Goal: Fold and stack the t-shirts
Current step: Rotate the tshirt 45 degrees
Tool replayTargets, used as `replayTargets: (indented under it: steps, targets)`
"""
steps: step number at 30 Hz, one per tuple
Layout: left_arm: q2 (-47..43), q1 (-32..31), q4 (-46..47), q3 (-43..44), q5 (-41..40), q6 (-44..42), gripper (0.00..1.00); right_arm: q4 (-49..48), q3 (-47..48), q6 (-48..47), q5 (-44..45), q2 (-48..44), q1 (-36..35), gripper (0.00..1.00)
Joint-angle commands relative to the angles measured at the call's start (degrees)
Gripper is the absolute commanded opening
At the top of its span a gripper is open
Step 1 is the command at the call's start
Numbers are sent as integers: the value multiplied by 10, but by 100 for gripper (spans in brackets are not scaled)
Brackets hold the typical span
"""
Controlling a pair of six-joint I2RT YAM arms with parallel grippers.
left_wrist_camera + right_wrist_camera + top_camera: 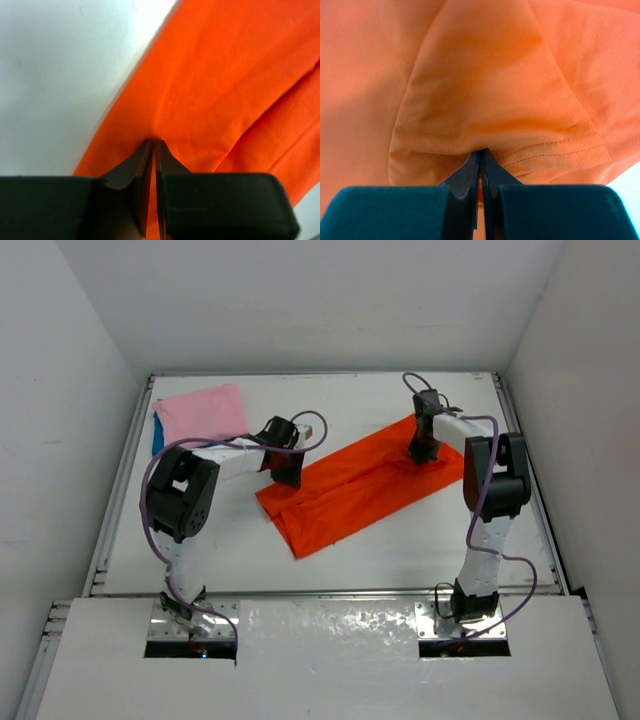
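Observation:
An orange-red t-shirt (360,485) lies as a long folded band slanting across the middle of the table. My left gripper (287,472) is shut on its far left edge; in the left wrist view the fingertips (148,150) pinch the orange cloth (220,85). At the band's far right end my right gripper (424,452) is shut on the cloth, its jaws closed on a hemmed fold (520,125). A folded pink t-shirt (203,413) rests at the back left, on top of a blue t-shirt (158,437) of which only a strip shows.
Raised rails (128,455) border the white table on the left, back and right. The arm bases (190,615) sit at the near edge.

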State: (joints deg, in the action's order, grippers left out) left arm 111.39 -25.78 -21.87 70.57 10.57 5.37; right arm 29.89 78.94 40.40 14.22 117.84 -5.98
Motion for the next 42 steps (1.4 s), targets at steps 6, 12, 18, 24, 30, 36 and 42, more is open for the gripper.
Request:
replayTargets:
  steps: [6, 12, 18, 24, 30, 36, 42]
  targets:
    - [-76, -19, 6, -97, 19, 46, 7, -32, 67, -96, -54, 75, 11, 4]
    - [-139, -58, 3, -143, 17, 76, 7, -27, 165, -168, -118, 133, 18, 7]
    - [-190, -125, 11, -157, 21, 138, 7, -17, 327, -248, -227, 206, 18, 13]
    - [-196, -189, 34, -144, 24, 189, 7, -24, 360, -290, -318, 224, 18, 24]
    - [-202, -197, 9, -80, -2, 178, 8, -55, 300, -281, -352, 137, 19, 47]
    - [-167, -160, -72, 74, -28, 134, 18, -28, 257, -224, -306, 4, 20, 59]
    - [-124, -53, -123, 99, -2, 107, 36, -12, 12, -132, -266, -159, 16, 61]
